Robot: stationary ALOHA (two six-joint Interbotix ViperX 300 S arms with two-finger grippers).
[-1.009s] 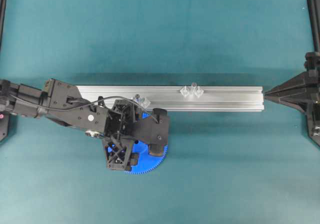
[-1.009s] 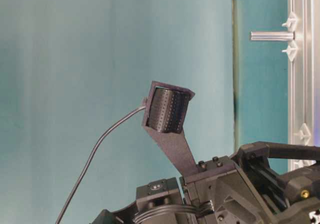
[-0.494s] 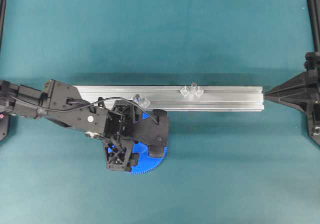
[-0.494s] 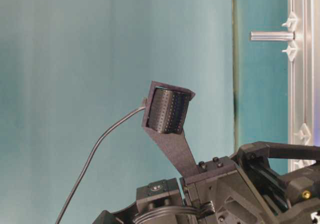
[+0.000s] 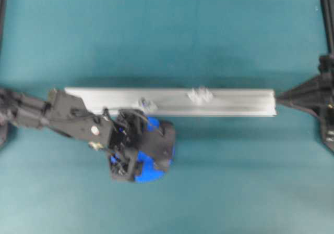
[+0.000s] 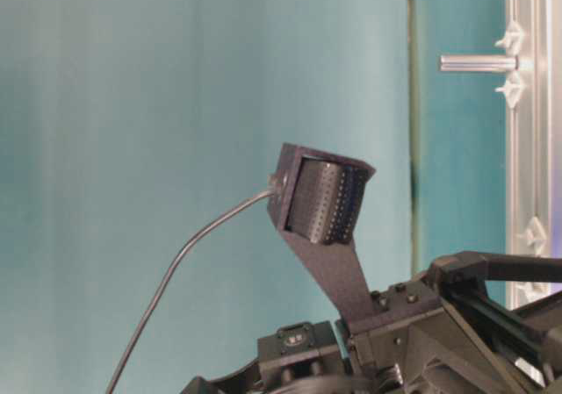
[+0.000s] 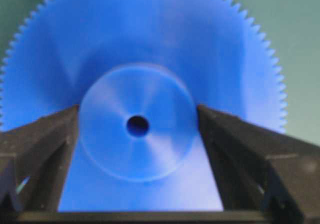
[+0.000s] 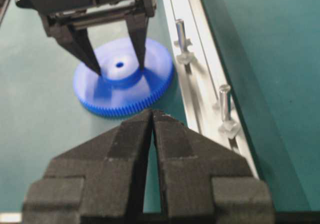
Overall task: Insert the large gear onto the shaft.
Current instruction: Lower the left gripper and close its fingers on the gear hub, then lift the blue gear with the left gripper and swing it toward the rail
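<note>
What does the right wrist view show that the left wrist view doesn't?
Only the right wrist view shows the two thin silver pins upright on the long aluminium rail, and the right gripper, shut. Only the left wrist view shows the gear's fine teeth close up. Both show the big bright-blue toothed gear with the open left gripper straddling its raised hub.

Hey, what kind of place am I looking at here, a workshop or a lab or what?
Most likely a robotics lab bench: a teal mat, an aluminium rail carrying metal pins, a blue gear, and black robot arms working over them.
</note>
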